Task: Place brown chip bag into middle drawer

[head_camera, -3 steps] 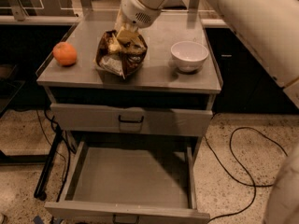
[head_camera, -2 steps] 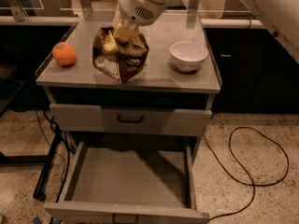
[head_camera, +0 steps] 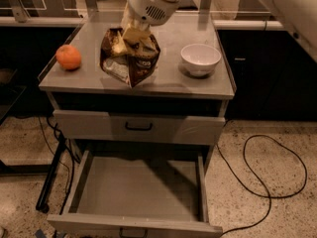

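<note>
Tool [head_camera: 132, 33] clamped on the upper edge of the crinkly dark brown chip bag [head_camera: 130, 61], over the grey metal counter [head_camera: 198, 86].

The brown chip bag hangs tilted, one corner pointing down at the counter; contact there cannot be determined. Its face shows pale pictured chips, white lettering and cream edges, heavily creased. The bag sits between the round orange fruit [head_camera: 68, 57] and the white bowl [head_camera: 200, 58]. Below the closed grey drawer front with black loop handle [head_camera: 138, 127], the wide, shallow grey metal middle drawer [head_camera: 138, 187] stands pulled out.
</note>
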Action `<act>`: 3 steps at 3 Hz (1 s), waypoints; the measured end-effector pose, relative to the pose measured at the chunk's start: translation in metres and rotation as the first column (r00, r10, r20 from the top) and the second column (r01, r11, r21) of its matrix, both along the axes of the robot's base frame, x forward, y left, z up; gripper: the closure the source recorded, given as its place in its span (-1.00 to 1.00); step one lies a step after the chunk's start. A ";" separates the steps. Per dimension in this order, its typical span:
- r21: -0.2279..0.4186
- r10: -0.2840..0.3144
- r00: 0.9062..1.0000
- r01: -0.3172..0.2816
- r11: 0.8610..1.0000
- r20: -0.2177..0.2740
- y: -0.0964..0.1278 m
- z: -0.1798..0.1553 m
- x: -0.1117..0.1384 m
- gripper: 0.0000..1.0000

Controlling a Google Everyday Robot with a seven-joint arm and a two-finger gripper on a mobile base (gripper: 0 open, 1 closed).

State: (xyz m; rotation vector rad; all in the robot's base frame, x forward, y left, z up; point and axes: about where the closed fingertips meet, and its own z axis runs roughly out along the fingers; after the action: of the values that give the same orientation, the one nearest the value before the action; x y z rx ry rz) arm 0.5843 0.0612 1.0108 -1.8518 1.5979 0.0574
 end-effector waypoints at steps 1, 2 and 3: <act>0.004 -0.030 0.999 0.030 1.000 -0.022 -0.010 -0.005 -0.028 1.00; 0.014 -0.071 0.995 0.072 0.997 -0.074 -0.016 -0.028 -0.060 1.00; 0.019 -0.095 0.982 0.100 0.995 -0.162 -0.021 -0.066 -0.092 1.00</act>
State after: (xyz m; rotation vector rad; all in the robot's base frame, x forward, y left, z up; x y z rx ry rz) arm 0.4920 0.0405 0.9443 -1.7836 1.7876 0.1885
